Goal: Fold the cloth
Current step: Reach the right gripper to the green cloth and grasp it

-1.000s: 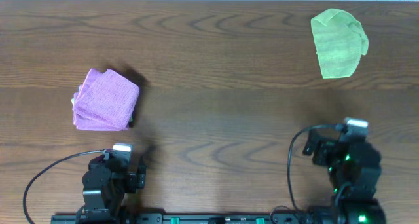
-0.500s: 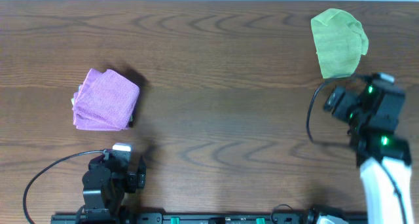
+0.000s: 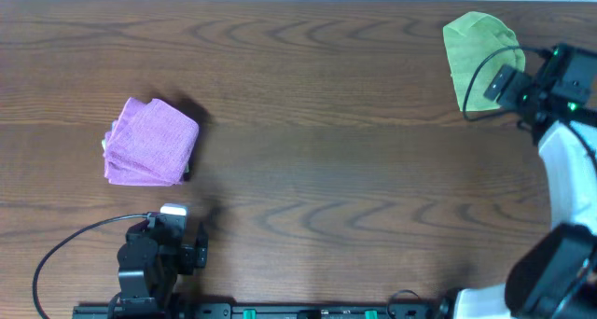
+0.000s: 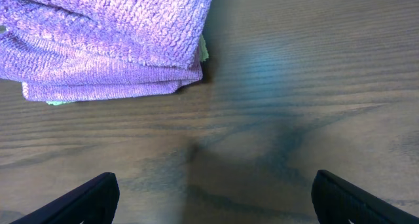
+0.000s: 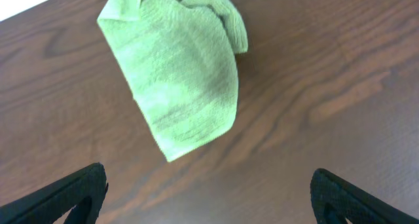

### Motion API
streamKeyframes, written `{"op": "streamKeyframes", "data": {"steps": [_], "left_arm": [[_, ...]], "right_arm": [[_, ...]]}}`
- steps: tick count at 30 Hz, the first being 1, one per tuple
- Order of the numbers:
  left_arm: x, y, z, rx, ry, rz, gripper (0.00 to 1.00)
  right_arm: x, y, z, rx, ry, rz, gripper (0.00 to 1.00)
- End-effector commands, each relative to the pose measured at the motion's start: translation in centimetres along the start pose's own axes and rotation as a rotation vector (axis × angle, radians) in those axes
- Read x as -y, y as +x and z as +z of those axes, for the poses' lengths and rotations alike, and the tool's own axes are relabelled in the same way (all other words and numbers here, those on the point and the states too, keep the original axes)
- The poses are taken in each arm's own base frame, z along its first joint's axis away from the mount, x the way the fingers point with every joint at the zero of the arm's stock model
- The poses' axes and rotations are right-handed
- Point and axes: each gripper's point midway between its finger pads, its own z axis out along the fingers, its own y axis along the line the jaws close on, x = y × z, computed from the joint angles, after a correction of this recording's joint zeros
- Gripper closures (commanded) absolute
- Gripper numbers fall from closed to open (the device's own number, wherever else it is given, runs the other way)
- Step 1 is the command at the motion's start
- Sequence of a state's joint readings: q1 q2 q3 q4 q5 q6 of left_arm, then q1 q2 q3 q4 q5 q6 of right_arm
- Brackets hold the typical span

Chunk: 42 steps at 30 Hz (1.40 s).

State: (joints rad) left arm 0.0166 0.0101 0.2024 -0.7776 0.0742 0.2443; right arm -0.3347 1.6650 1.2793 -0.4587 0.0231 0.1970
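Far right, the green cloth (image 3: 474,62) lies loosely rumpled.

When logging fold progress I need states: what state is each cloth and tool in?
purple cloth, folded in a neat stack, lying free.
green cloth, loosely folded, rumpled, lying free.
left tool, open, empty, short of the purple cloth.
right tool, open, empty, hovering near the green cloth.
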Motion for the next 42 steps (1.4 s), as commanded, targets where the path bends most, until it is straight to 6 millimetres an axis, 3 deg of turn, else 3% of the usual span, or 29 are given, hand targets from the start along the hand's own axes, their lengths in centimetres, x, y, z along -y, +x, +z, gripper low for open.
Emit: {"op": "streamKeyframes", "data": {"steps": [1, 9, 15, 23, 27, 35, 42], "left_arm": [[0.2, 1.5, 0.4, -0.048, 0.006, 0.02, 0.05], [0.2, 1.5, 0.4, -0.048, 0.006, 0.02, 0.05], [0.2, 1.5, 0.4, -0.048, 0.006, 0.02, 0.05], [0.2, 1.5, 0.4, -0.048, 0.006, 0.02, 0.05], [0.2, 1.5, 0.4, -0.048, 0.006, 0.02, 0.05], [0.2, 1.5, 0.4, -0.048, 0.006, 0.02, 0.05], [0.2, 1.5, 0.4, -0.048, 0.006, 0.02, 0.05]], "right_arm": [[0.4, -1.9, 1.6, 0.005, -0.013, 0.002, 0.01], [-0.9, -3.1, 6.3, -0.035, -0.072, -0.023, 0.01], [-3.0, -4.5, 7.6, 0.031, -0.183, -0.031, 0.01], [-3.2, -4.9, 8.2, 0.058, -0.188, -0.046, 0.01], [-3.2, -5.5, 9.6, 0.098, -0.184, -0.034, 0.07], [-2.0, -3.9, 13.9, 0.073, -0.131, -0.013, 0.11], [-1.0, -2.8, 16.2, 0.068, -0.091, -0.009, 0.16]]}}
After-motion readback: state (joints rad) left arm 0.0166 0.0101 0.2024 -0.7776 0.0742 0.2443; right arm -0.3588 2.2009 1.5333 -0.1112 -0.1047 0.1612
